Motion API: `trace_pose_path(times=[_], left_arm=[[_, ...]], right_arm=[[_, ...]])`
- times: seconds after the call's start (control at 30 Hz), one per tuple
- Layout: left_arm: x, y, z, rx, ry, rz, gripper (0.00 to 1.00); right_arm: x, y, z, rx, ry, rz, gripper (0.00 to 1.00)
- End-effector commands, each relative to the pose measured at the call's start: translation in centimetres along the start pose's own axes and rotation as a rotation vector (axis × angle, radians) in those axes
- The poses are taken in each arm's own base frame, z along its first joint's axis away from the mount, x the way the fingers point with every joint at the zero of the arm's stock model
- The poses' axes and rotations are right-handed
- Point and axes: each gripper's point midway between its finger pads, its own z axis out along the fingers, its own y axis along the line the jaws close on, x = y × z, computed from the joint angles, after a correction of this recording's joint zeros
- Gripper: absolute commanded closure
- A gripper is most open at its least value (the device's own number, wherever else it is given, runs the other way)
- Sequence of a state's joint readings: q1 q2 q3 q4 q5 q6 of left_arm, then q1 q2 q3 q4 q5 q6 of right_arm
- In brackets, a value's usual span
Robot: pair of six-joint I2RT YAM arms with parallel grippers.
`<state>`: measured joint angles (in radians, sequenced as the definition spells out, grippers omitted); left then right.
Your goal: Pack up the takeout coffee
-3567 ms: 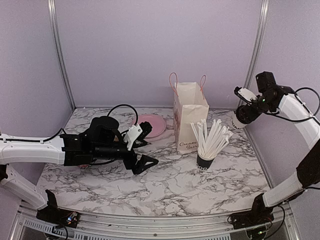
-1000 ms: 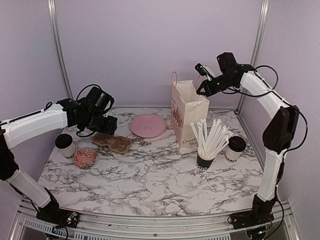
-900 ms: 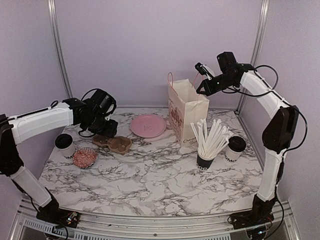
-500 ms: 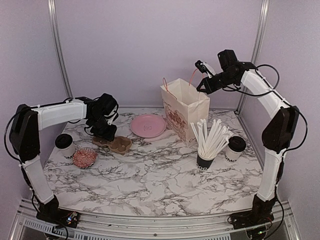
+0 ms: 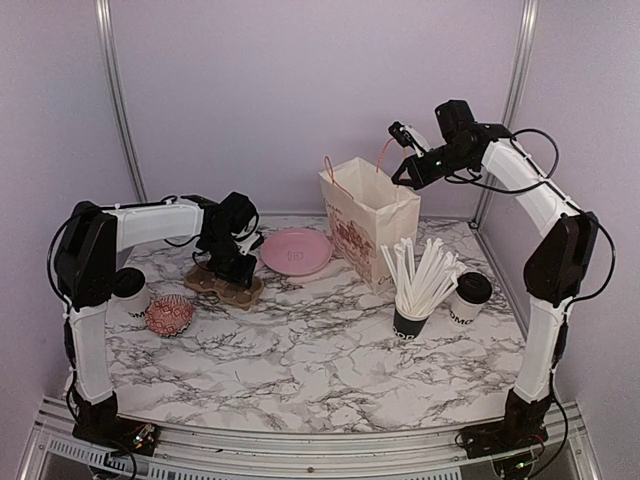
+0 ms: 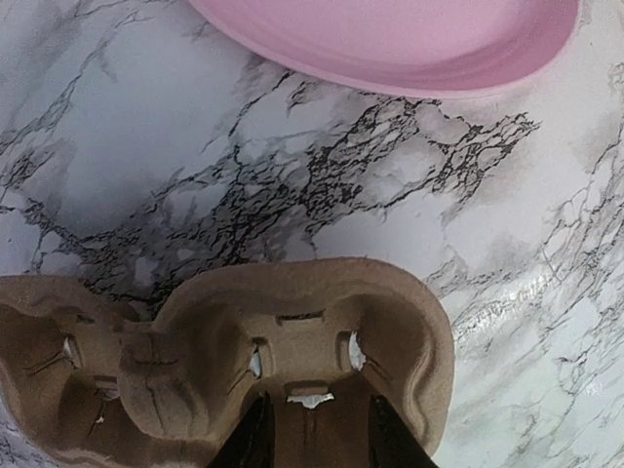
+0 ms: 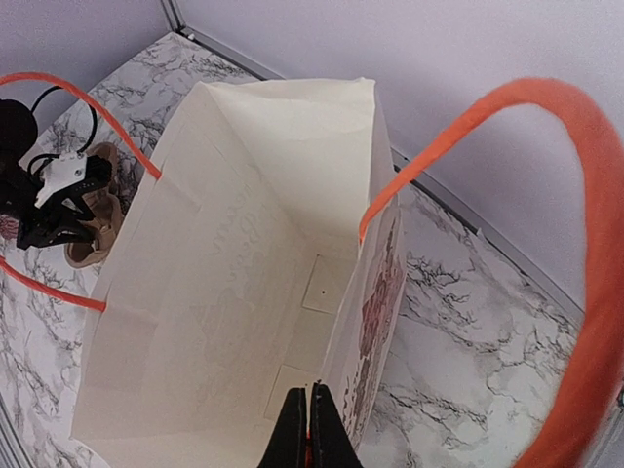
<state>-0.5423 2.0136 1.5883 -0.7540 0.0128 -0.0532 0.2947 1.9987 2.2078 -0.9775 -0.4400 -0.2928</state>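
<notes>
- Two white paper takeout cups with black lids are noted upright on the marble-patterned desk (image 5: pixel 320 350), neither packed. One cup (image 5: pixel 128 290) is at the left edge, just beside a red-and-white patterned round object (image 5: pixel 170 315) that cannot be identified. The other cup (image 5: pixel 470 298) is at the right, just beside the black cup of white straws (image 5: pixel 415 290).
- A brown moulded-pulp cup carrier (image 6: pixel 292 361) lies flat between the left-edge cup and the round pink plate (image 6: pixel 409 39). The wells in view carry nothing.
- Over the carrier's near rim the left claw (image 6: pixel 320 441) is set low, with its jaws apart and pulp between them. Whether the pulp is pinched cannot be told. A grasp on the carrier is judged to be in hand, so that it can be moved or loaded.
- A cream printed paper bag (image 5: pixel 365 215) stands tilted behind the straws. Its orange cord handle (image 7: pixel 546 107) is pinched in the clenched right claw (image 7: pixel 308 419) and drawn upward, judged as a way of holding the mouth open for loading.
- The bag's interior is seen down to the folded floor, and nothing is inside.
</notes>
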Motion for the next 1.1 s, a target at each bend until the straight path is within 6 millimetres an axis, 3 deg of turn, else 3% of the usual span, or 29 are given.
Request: trace_pose_path(times=[0.0, 0.1, 0.27, 0.53, 0.73, 0.93, 1.0, 1.07], left_arm=[[-0.7, -0.8, 1.2, 0.033, 0.024, 0.024, 0.66], [-1.8, -1.0, 1.0, 0.036, 0.003, 0.016, 0.66], [-1.8, -0.3, -1.5, 0.002, -0.041, -0.069, 0.63], [2.0, -2.2, 1.3, 0.086, 0.085, -0.102, 0.75], [6.1, -4.1, 0.8, 0.105, 0.170, -0.059, 0.80], [11.7, -0.9, -0.9, -0.025, 0.252, -0.089, 0.78], [11.9, 0.6, -1.3, -0.097, 0.247, -0.084, 0.76], [10.1, 0.4, -2.1, -0.094, 0.198, -0.087, 0.74]], right_arm=[[-0.2, 0.4, 0.0, -0.012, -0.001, -0.020, 1.00], [-0.1, 0.5, 0.1, -0.017, 0.002, -0.019, 1.00], [-0.2, 0.6, -0.1, -0.018, 0.000, -0.025, 1.00], [-0.1, 0.8, -0.3, -0.025, 0.000, -0.029, 1.00], [0.0, 1.1, -0.1, -0.043, 0.000, -0.026, 1.00], [-0.1, 1.3, -0.2, -0.053, -0.002, -0.028, 1.00], [-0.1, 1.4, -0.2, -0.059, -0.002, -0.028, 1.00], [0.0, 1.4, -0.1, -0.063, -0.001, -0.024, 1.00]])
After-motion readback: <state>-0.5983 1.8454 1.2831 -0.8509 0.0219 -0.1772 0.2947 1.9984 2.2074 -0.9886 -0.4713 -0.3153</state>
